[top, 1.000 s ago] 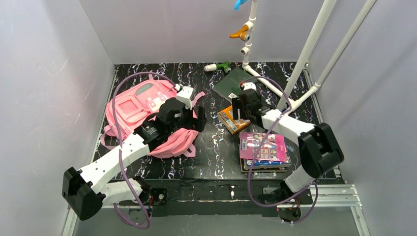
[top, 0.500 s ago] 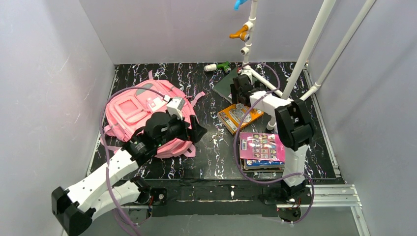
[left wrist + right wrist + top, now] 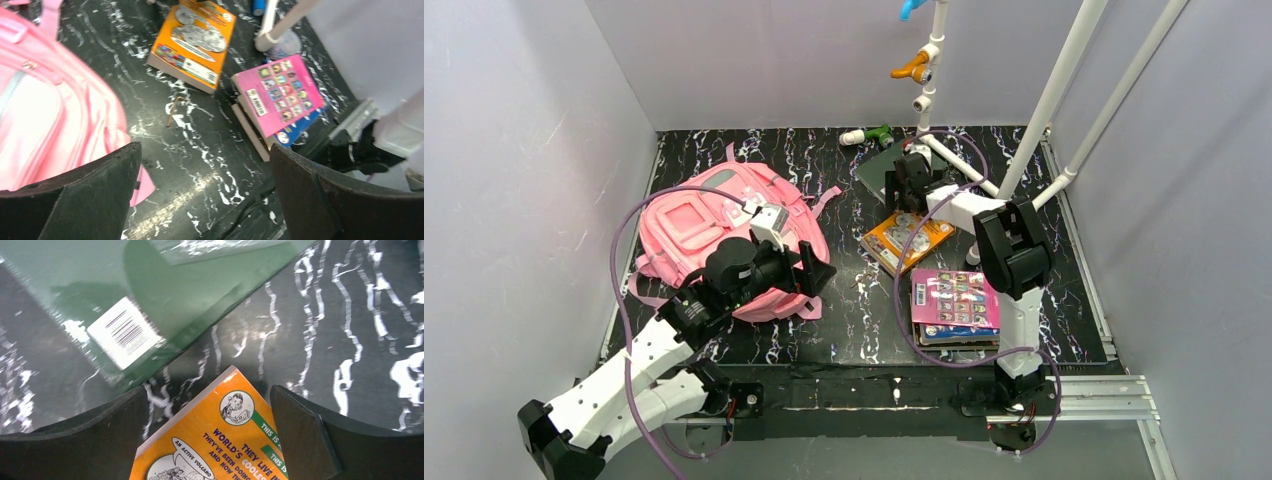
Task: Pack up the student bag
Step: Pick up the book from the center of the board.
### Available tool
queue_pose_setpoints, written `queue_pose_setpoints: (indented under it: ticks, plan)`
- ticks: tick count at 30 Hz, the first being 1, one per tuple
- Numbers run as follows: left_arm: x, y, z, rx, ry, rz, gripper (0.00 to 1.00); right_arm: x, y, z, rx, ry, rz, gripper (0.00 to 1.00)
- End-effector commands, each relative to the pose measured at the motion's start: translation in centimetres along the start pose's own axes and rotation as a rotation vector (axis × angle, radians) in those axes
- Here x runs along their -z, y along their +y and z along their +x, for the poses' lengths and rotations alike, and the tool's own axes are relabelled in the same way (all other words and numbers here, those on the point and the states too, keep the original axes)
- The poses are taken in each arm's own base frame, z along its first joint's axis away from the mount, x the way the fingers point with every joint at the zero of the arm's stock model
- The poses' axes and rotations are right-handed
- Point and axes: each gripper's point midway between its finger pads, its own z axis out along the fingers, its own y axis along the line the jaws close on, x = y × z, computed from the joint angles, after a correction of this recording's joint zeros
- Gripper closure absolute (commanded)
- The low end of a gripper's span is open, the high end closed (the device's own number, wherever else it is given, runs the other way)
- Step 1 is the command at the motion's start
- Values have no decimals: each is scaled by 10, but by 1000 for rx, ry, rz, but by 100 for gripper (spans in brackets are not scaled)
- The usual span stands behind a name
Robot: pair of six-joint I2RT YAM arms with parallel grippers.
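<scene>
Student bag (image 3: 686, 215) lay flat, front pocket up, on the left half of the surface (image 3: 854, 315), with straps sticking out on its right side. The left arm reached across its near right part. Left pincer (image 3: 810, 270) hung over the bag's right edge, released, jaws wide, nothing in them. In the left wrist view the bag (image 3: 45, 115) sat left of the pincer (image 3: 205, 150) and bare surface lay below it.

Right of the bag were an orange book (image 3: 907, 238), a green book (image 3: 879, 172) behind it, and a pink-topped book stack (image 3: 959, 300) nearer the arm bases. Right pincer (image 3: 906, 198) hung above the orange book's far corner (image 3: 215, 450), just beside the green book's edge (image 3: 150, 290), released and grasping nothing.
</scene>
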Motion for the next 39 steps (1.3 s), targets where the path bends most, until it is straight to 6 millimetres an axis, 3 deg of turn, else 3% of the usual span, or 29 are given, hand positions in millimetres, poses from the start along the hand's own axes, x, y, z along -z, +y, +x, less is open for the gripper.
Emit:
queue_pose_setpoints:
  ticks: [1, 6, 10, 12, 16, 19, 23, 29, 34, 39]
  plan:
    - [-2, 36, 6, 7, 26, -205, 1, 28, 71, 43, -53, 93, -282, 2]
    - [-16, 55, 25, 31, 111, -307, 1, 59, 124, 61, 7, 126, -440, 2]
    - [-34, 52, 34, 68, 142, -284, 1, 81, 144, 52, 43, 101, -505, 1]
    - [-43, 49, 37, 86, 176, -277, 1, 95, 140, 38, 61, 76, -501, 2]
    - [-65, 49, 51, 97, 297, -297, 3, 125, 110, 16, 117, 9, -429, 2]
    - [-80, 43, 56, 101, 345, -262, 9, 139, 80, 29, 146, 10, -361, 2]
    - [-102, 37, 70, 136, 387, -206, 14, 146, 55, 72, 155, 71, -342, 2]
    - [-134, 38, 101, 160, 509, -183, 28, 147, 51, 111, 115, 110, -397, 12]
    - [-148, 47, 126, 169, 601, -209, 34, 139, 51, 124, 116, 134, -403, 19]
    - [-153, 44, 142, 226, 657, -192, 42, 141, 68, 135, 72, 167, -502, 27]
